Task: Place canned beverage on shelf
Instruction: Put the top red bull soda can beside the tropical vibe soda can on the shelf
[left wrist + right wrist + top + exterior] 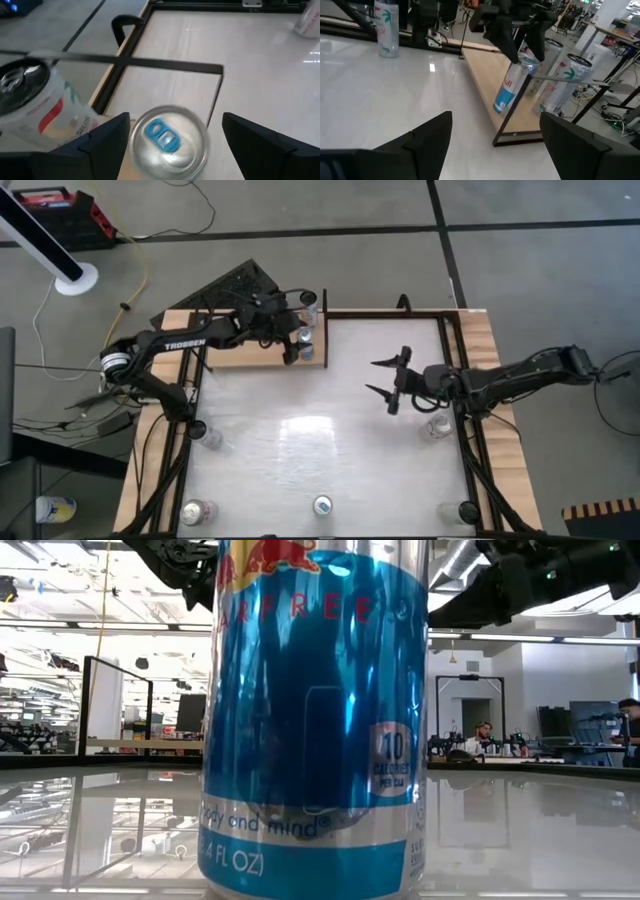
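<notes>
Standing upright on the shelf (250, 358), blue can (169, 142) sits directly between the left gripper's (174, 145) wide-spread fingers, nothing gripped; right gripper (392, 385), open and empty, well apart.

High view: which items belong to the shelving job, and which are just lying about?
Job in hand: shelf; blue-tab can on it; left end effector, open around that can.
Lying about: white can beside it; loose cans off the shelf; right end effector, open, idle.
</notes>
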